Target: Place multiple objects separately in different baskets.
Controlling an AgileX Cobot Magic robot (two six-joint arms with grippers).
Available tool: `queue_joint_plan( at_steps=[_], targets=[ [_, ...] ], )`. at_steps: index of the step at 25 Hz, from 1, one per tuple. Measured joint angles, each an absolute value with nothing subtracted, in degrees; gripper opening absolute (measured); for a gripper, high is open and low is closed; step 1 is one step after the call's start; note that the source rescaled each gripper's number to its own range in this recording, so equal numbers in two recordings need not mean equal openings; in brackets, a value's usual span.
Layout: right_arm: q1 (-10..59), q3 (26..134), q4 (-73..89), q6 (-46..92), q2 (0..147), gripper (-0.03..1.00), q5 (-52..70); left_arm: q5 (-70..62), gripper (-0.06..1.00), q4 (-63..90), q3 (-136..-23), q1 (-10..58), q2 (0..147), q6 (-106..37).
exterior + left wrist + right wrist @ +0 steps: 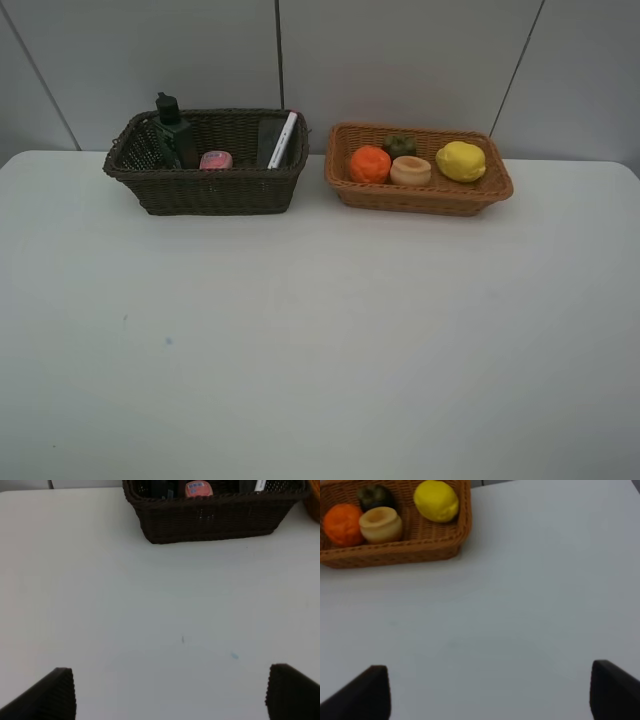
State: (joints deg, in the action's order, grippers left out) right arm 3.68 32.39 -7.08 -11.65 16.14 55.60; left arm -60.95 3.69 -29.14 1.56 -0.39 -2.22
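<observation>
Your two baskets sit side by side at the back of the white table (300,340). The dark brown basket (205,190) holds the dark green bottle (172,128), the pink bottle (216,160), a black block (269,138) and the white marker (284,140). The tan basket (420,195) holds the orange (370,164), a pale beige fruit (410,171), the yellow lemon (460,161) and a dark fruit (401,145) behind them. Your left gripper (170,692) and right gripper (490,692) hang over bare tabletop, jaws wide apart, holding nothing.
</observation>
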Motion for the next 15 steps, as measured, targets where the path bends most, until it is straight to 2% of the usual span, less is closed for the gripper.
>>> queue_joint_plan(
  at_steps=[9,15],
  targets=[
    [5.1,31.6,-7.4,-11.6,1.0,0.81,57.2,-61.0,1.00,3.7,-29.1,1.6,-0.4,-2.2],
    [5.2,30.2,-12.4,-14.3,-0.2,0.81,61.6,-61.0,1.00,3.7,-29.1,1.6,-0.4,-2.2]
  ],
)
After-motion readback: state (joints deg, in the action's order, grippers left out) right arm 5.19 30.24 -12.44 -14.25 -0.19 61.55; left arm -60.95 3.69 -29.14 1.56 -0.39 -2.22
